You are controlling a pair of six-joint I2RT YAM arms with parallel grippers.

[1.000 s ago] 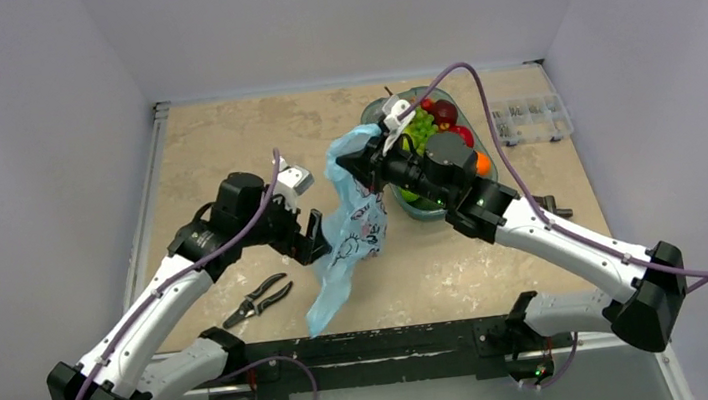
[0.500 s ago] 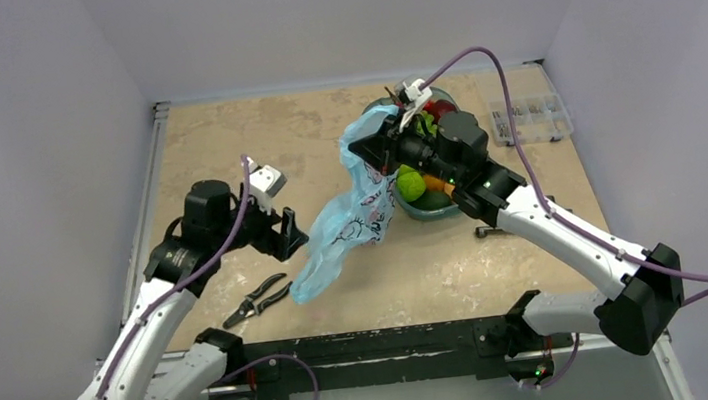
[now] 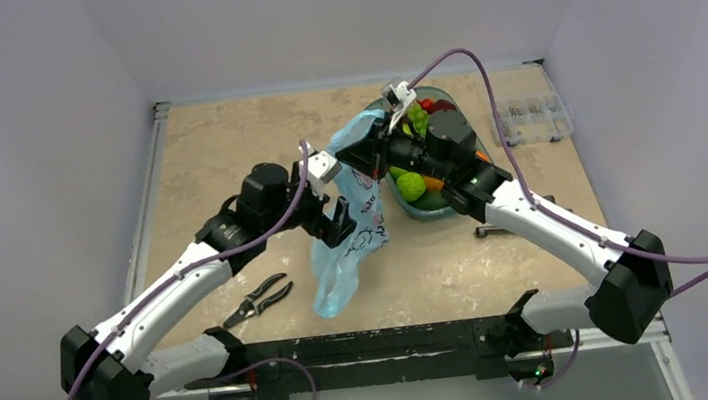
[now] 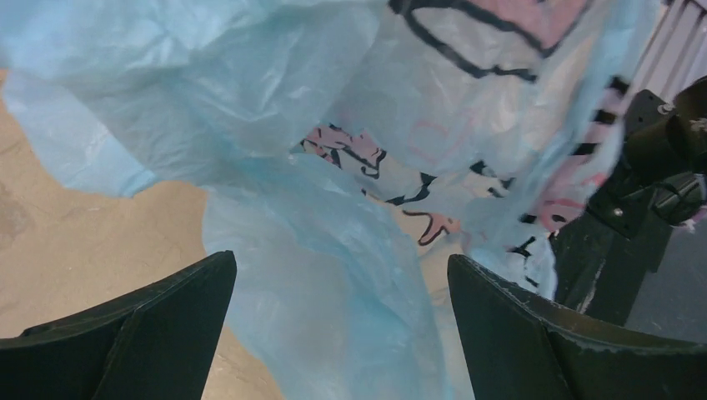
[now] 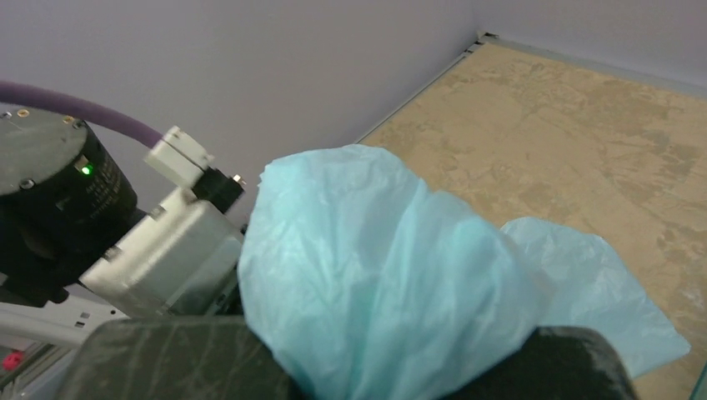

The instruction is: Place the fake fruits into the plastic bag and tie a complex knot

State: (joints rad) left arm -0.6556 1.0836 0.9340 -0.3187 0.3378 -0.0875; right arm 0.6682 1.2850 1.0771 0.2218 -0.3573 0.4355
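Observation:
The light-blue printed plastic bag [image 3: 355, 225] hangs limp above the table. My right gripper [image 3: 352, 150] is shut on its bunched top, as the right wrist view [image 5: 375, 275] shows close up. My left gripper [image 3: 340, 224] is open, against the bag's left side at mid-height. In the left wrist view the bag [image 4: 333, 317] hangs between the spread fingers [image 4: 167, 325], which do not clamp it. The fake fruits [image 3: 422, 122] lie in the teal dish [image 3: 427, 212] behind the right arm, with a green apple [image 3: 411, 186] in front. No knot is in view.
Pliers [image 3: 259, 298] lie on the table near the front left. A clear compartment box [image 3: 530, 119] stands at the back right. A small dark tool [image 3: 483, 233] lies under the right arm. The left arm's wrist [image 5: 158, 250] is close beside the right gripper.
My left arm swung right, from out by the pliers to the bag's side. The bag's lower part swung back and now hangs straighter. The right gripper shifted slightly left, still holding.

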